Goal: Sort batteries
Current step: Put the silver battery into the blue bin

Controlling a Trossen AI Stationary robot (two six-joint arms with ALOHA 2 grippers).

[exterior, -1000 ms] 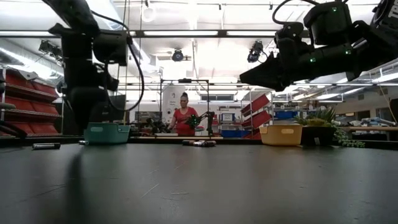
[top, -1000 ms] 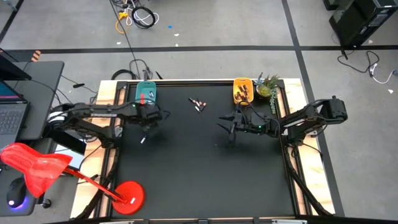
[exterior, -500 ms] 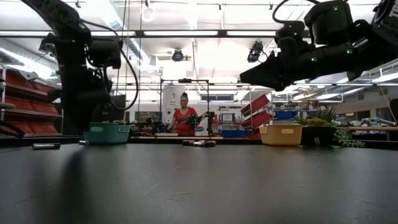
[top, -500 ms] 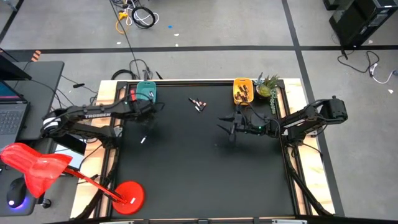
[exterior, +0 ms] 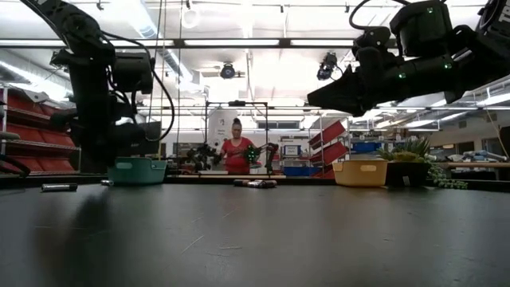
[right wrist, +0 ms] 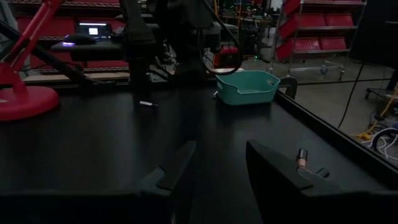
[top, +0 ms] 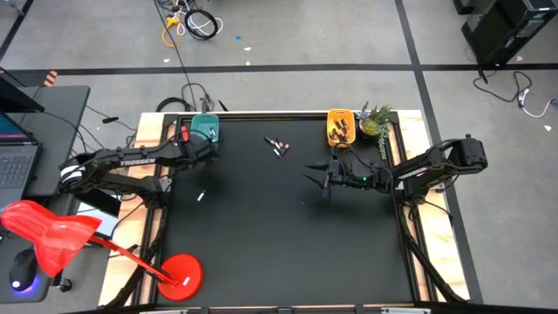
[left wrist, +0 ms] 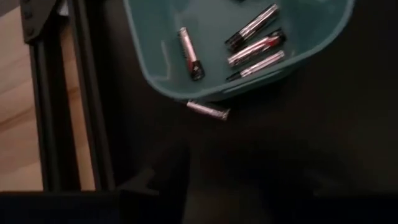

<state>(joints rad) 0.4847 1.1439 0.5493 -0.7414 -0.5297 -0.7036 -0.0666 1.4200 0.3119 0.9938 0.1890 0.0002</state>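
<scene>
The left tool point(top: 202, 148) hovers beside the teal tray point(left wrist: 298, 37), its fingers apart and empty. Four batteries point(left wrist: 258, 38) lie in that tray; another battery point(left wrist: 208, 110) rests on the tabletop point(top: 288, 235) against the tray's outer wall. The right tool point(right wrist: 217, 163) hangs mid-table, fingers parted, holding nothing. More batteries point(top: 277, 146) lie well apart from both.

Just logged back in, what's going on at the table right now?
Battery sorting is under way. The left gripper is at the teal tray, which holds at least four batteries; one more battery lies on the mat just outside its wall. The right gripper hovers open over mid-table, holding nothing. A few loose batteries remain on the mat, another lies alone, and the yellow tray has some too.
</scene>
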